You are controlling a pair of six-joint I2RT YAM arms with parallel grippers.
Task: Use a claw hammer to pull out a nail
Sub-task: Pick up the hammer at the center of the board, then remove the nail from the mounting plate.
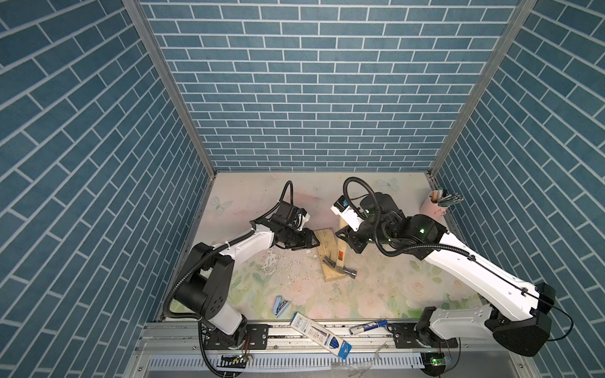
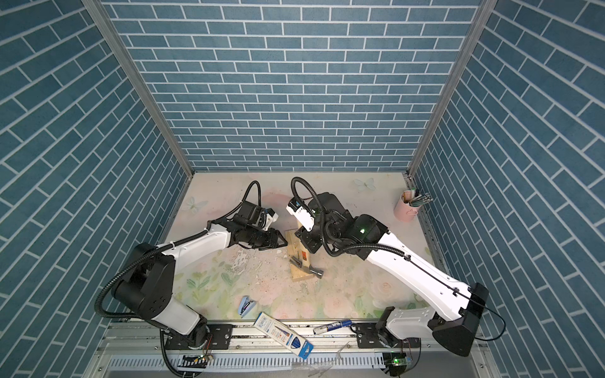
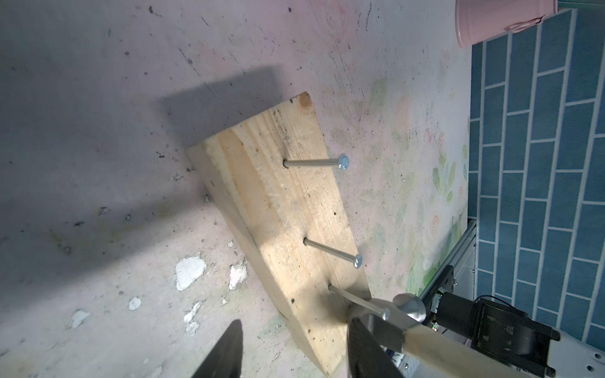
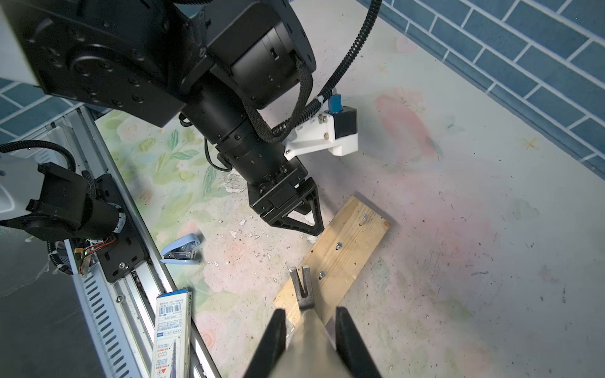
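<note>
Far from claw hammer (image 1: pixel 340 261), pens (image 1: pixel 451 198) in cup (image 1: pixel 432 207)

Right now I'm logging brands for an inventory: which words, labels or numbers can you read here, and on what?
No text reads clearly.
On the box: a barcode, digits and small print, too blurred to read.
On the hammer label: orange and black, too small to read.
On the marker: print blurred.

Blue brick-patterned walls (image 1: pixel 311 81) enclose three sides of a scuffed, pale floral tabletop (image 1: pixel 393 288).
</note>
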